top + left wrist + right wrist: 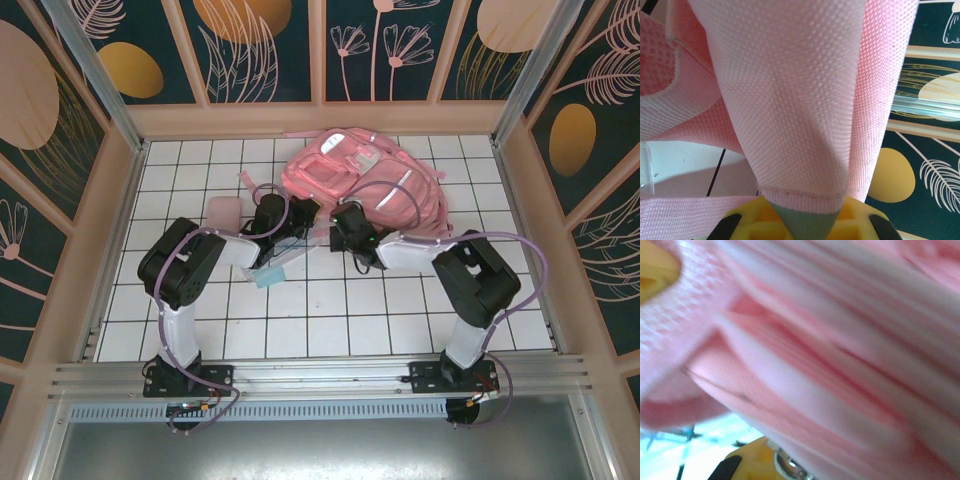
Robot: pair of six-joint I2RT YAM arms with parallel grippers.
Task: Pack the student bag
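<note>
The student bag, a big soft pink backpack with glossy front pockets, lies at the back middle of the white tiled table. My left gripper is at its near-left edge. In the left wrist view the yellow jaws of the left gripper are shut on a woven pink strap that rises out of them. My right gripper presses into the bag's near edge. In the right wrist view, blurred pink fabric runs across the right gripper and hides its jaws, apart from one yellow finger.
A small flat pink case lies left of the bag, beside my left arm. A light blue item rests on the tiles under the left forearm. Patterned walls enclose the table on three sides, and a metal rail lines the near edge.
</note>
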